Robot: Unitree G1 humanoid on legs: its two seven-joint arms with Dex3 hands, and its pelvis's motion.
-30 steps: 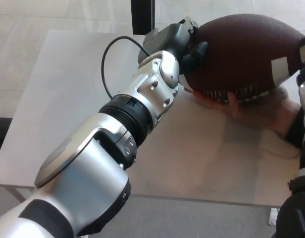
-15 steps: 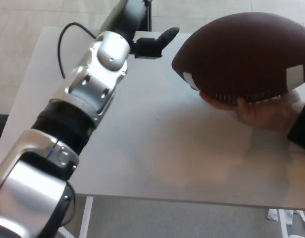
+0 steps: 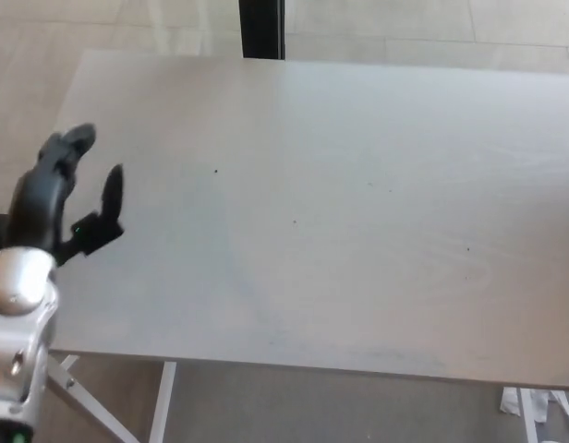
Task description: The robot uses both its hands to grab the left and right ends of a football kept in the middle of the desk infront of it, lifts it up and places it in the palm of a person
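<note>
My left hand (image 3: 63, 205) hangs over the left edge of the pale desk (image 3: 340, 203), black fingers (image 3: 109, 189) spread apart and holding nothing. Its silver wrist runs down to the bottom left corner. No football shows in the head view. No person's hand shows either. My right hand is out of the picture.
A dark post (image 3: 262, 28) stands behind the desk's far edge. Tiled floor lies beyond and to the left. White desk legs (image 3: 160, 406) show under the near edge, and crumpled white paper (image 3: 534, 404) lies on the floor at the bottom right.
My left hand has dropped back from beside the football to the desk's left edge. The football and the person's palm holding it have left the picture. My right hand has gone from view too.
</note>
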